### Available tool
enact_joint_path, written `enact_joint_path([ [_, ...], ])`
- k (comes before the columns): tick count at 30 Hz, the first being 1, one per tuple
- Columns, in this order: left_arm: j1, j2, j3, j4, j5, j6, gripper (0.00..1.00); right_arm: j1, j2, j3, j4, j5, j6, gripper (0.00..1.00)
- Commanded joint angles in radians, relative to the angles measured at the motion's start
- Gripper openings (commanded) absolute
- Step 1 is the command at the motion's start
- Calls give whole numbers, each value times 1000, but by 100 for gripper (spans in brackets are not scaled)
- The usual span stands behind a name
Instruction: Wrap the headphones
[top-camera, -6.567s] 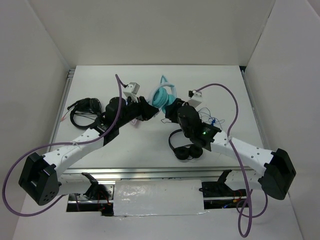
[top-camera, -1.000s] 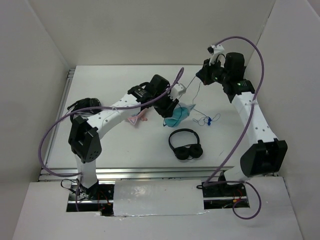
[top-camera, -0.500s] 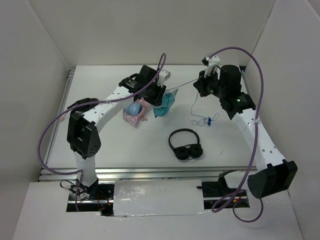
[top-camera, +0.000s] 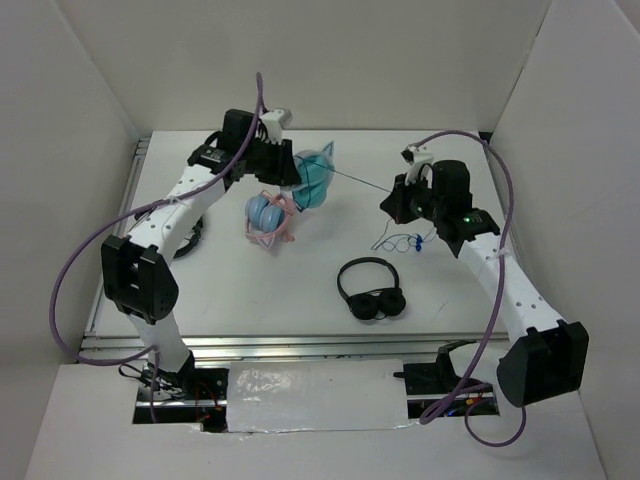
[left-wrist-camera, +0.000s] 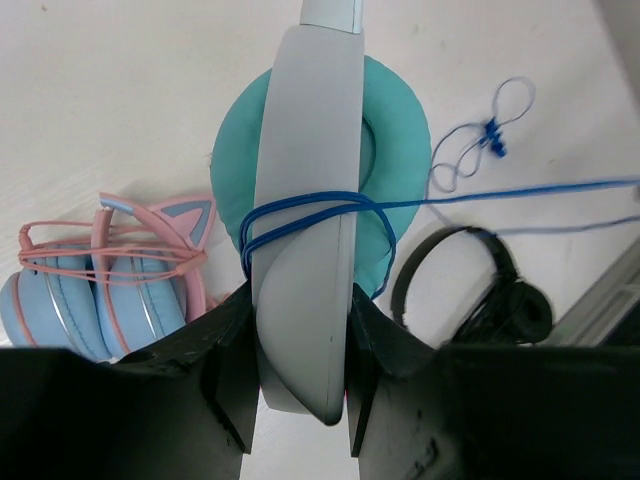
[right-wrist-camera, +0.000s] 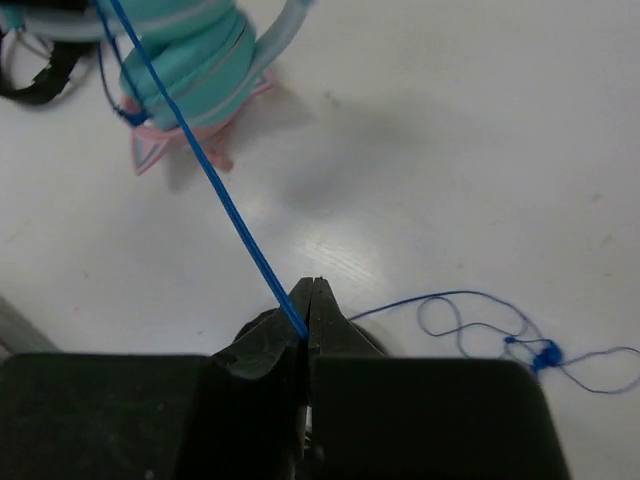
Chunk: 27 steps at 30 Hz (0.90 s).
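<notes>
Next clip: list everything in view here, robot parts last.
teal cat-ear over-ear headphones: one, teal, held by left tool, far centre.
thin blue cable: one, blue, wound round the teal pair, taut to right tool, plug end loose on white table.
blue-cupped headphones with pink cat-ear band: one, blue and pink, beside teal pair.
plain black headphones: two, black, one mid-table, one at left by left arm.
white table: one, white, underneath.
left tool: one, black, shut on teal pair.
right tool: one, black, pinching cable.

The headphones (top-camera: 314, 182) have been carried farther left and back by the left tool (top-camera: 285, 168). The right tool (top-camera: 388, 205) has been drawn away from the left one, with the cable (top-camera: 355, 180) stretched out between them.
</notes>
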Motion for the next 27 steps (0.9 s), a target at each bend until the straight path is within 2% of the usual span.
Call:
enact_joint_path([
  [1, 67, -48, 40, 158, 187, -101, 0, 36, -10, -62, 103, -133, 37, 1],
  [3, 95, -40, 77, 194, 268, -148, 0, 62, 7, -99, 155, -164, 46, 2],
  [7, 121, -11, 155, 227, 296, -219, 0, 107, 53, -152, 220, -231, 38, 8],
  [12, 129, 2, 183, 376, 365, -358, 0, 190, 128, -154, 278, -201, 20, 10],
  [14, 127, 6, 195, 419, 463, -421, 0, 207, 179, -134, 301, -179, 5, 11],
  [16, 126, 0, 191, 513, 567, -474, 0, 210, 211, -111, 330, -144, 0, 18],
  [17, 119, -6, 180, 560, 595, -503, 0, 211, 243, -105, 362, -127, 0, 24],
  [18, 113, -23, 174, 624, 624, -544, 0, 211, 259, -99, 387, -107, 6, 36],
  [20, 90, -46, 145, 684, 679, -578, 0, 211, 311, -93, 465, -71, 15, 46],
  [24, 40, -106, 152, 726, 739, -621, 0, 208, 417, -6, 482, -72, 43, 57],
  [27, 20, -139, 192, 703, 749, -620, 0, 207, 486, 21, 534, -130, 76, 60],
])
